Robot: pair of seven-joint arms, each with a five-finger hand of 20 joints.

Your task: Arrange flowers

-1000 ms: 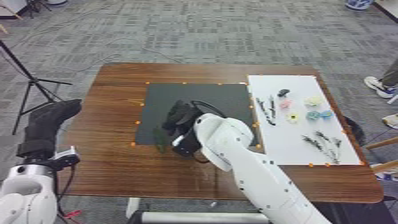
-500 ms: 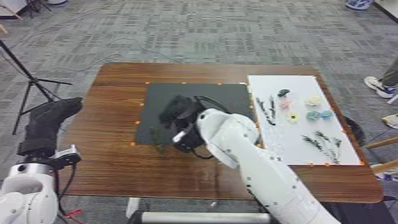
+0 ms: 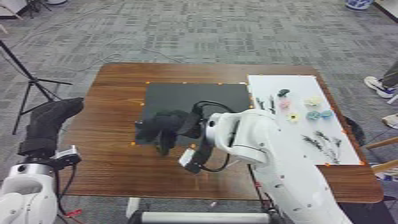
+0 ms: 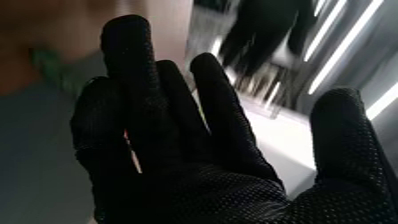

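Observation:
My right hand (image 3: 167,123) is above the lower left part of the black mat (image 3: 206,92), with its fingers spread. A green sprig (image 3: 162,149) shows just below its fingers, mostly hidden. Seen from the right wrist, the right hand (image 4: 191,165) has straight fingers, and a blurred green sprig (image 4: 49,64) lies beyond them, apart from the glove. On the white board (image 3: 266,82) are a pink flower (image 3: 285,104), a cream flower (image 3: 313,101), a yellow flower (image 3: 293,117), blue flowers (image 3: 313,115) and leafy sprigs (image 3: 322,144). My left hand (image 3: 55,115) is open beyond the table's left edge.
Dark twigs (image 3: 271,110) and a small dark green item (image 3: 283,92) also lie on the white board. Orange markers line the mat and board on the brown table (image 3: 115,100). A black tripod (image 3: 34,80) stands on the floor to the left.
My right hand has moved left and turned, and its fingers have spread apart. The right forearm has swung to the right. The left arm has kept still.

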